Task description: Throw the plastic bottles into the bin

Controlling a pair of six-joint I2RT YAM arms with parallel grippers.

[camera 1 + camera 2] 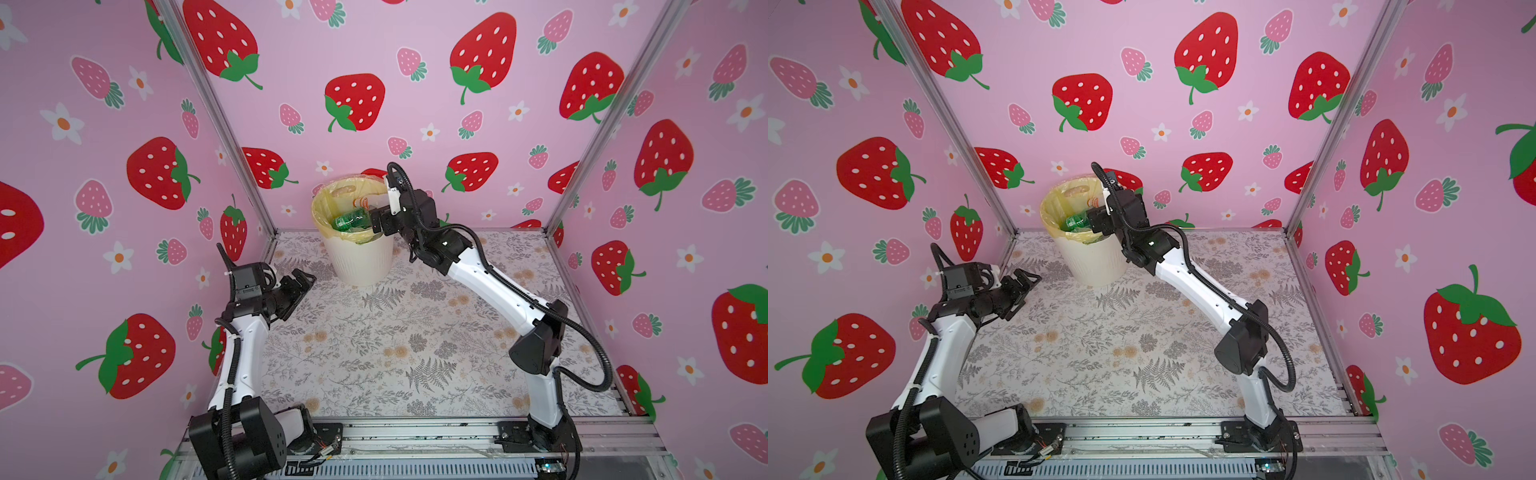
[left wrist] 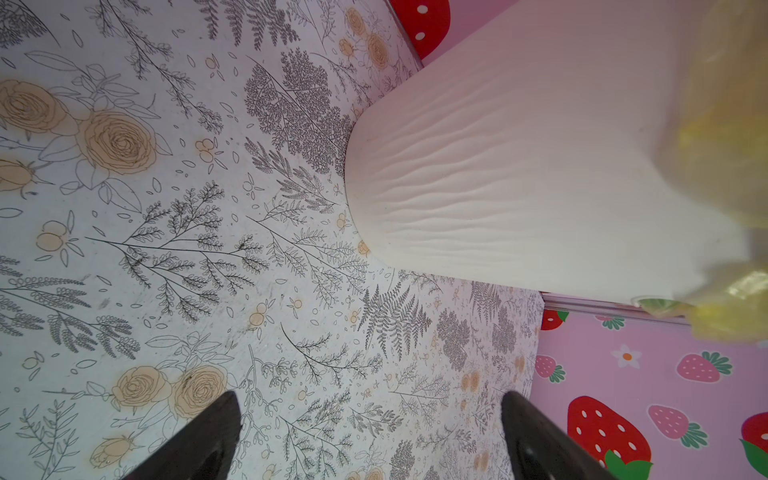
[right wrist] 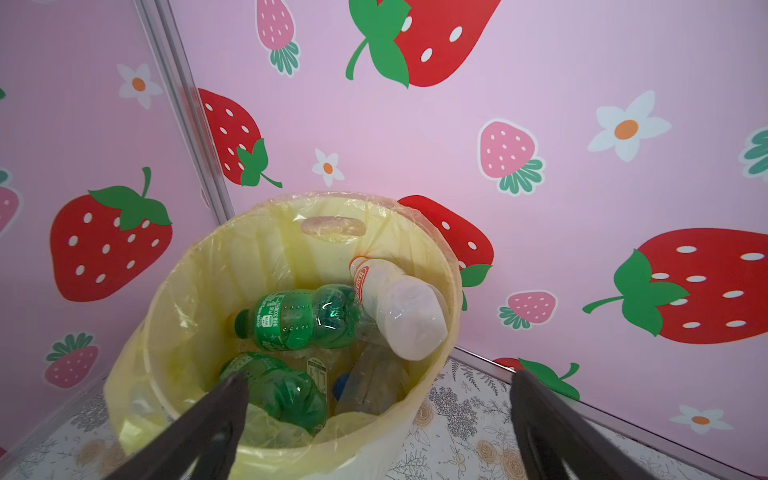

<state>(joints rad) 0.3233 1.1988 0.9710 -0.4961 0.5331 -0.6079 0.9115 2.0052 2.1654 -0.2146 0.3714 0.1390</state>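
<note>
Nearest, the left gripper (image 2: 370, 411) hangs by the tabletop's (image 1: 395, 353) left edge, jaws wide and empty. No bottle shows on the tabletop. At its far edge, toward the far-left corner, stands the one bin (image 1: 359, 262). The right gripper (image 3: 379, 380) hovers over its rim, jaws spread, holding nothing. Inside lie four visible plastic bottles (image 1: 351, 220): a green bottle (image 3: 299, 316), a second green bottle (image 3: 278, 390), a whitish red-labelled bottle (image 3: 399, 307) and a clear blue-capped bottle (image 3: 365, 386). The drop looks finished; next, the right arm likely just lifts clear

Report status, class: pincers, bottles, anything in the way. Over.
Right pincer open, empty, above bin. Left pincer open, empty, low, apart from bin. Plastic bottles inside bin; none seen on table. Nothing obstructing.
</note>
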